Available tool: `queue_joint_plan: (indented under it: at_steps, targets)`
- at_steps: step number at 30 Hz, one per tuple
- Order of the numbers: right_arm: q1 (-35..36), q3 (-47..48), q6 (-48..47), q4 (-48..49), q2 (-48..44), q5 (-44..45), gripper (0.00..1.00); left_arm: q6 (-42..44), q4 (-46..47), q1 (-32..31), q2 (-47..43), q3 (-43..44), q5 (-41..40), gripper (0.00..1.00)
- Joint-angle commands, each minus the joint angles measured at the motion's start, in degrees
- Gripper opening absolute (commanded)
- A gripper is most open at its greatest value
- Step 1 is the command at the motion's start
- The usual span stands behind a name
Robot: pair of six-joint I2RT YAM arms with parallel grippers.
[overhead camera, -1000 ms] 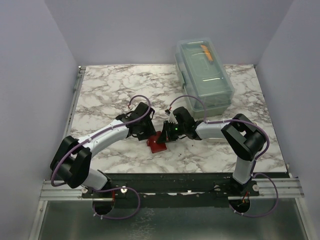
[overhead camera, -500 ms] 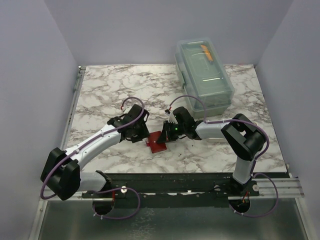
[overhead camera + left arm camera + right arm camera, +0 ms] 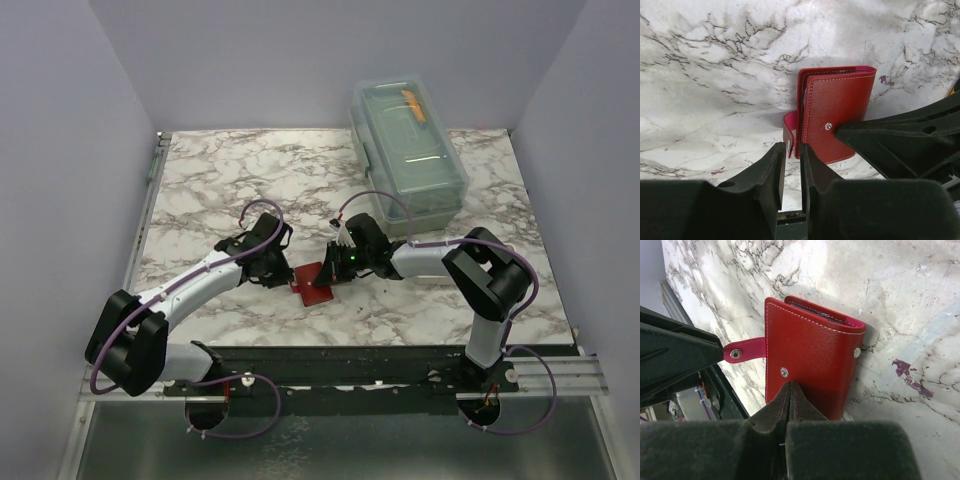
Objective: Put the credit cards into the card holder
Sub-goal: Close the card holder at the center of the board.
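Card holder point(image 3: 313, 285) lies folded on the marble worktop point(image 3: 200, 190) between the arms, its unsnapped strap point(image 3: 742, 351) sticking out toward my left fingers point(image 3: 782, 155). These are narrowed to a slit at the strap's end, and I cannot tell whether they pinch it. My right fingers point(image 3: 790, 390) are pressed together, tip bearing down on the red cover; I judge this the opening step, which next calls for a sure pinch on the strap, then peeling the flap back without dragging the case.
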Motion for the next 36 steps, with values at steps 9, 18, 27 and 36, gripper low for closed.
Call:
queue_joint_plan:
  at_steps: [9, 18, 27, 36]
  targets:
    - [2.06, -1.80, -3.98, -9.44, 5.69, 5.59, 0.00, -1.07, 4.06, 0.18, 1.07, -2.41, 4.64, 0.19]
    - [2.02, -1.04, -4.07, -11.06, 4.23, 6.56, 0.00, -0.74, 4.00, 0.19, 0.94, -2.54, 4.61, 0.11]
    - [2.01, 1.96, -5.98, -18.79, -2.63, 10.25, 0.01, 2.22, 4.02, 0.51, 0.48, -0.93, 6.36, 0.00]
    - [1.97, 4.26, -8.54, -21.78, -3.63, 13.42, 0.03, 4.99, 3.90, 0.62, 1.29, 1.05, 7.99, 0.00]
